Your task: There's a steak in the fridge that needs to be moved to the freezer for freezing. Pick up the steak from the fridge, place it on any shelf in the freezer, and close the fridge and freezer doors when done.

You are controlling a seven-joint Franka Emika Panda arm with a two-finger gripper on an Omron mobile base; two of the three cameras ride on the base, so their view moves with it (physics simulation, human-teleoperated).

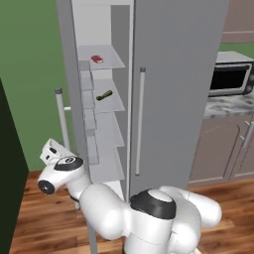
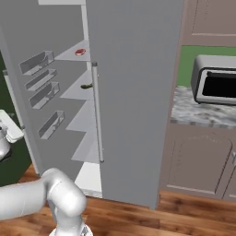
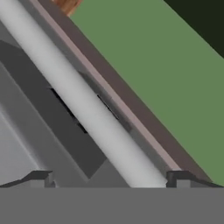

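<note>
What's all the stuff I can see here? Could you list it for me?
steak: one, red, top shelf of the open narrow compartment
green vegetable: one, shelf below the steak
open door: one, grey, four bins inside
door handle: one, silver bar, between the finger tips
closed door: one, grey, silver handle
microwave: one, silver and black, on marble counter
gripper: one, dark tips, open astride the handle
</note>
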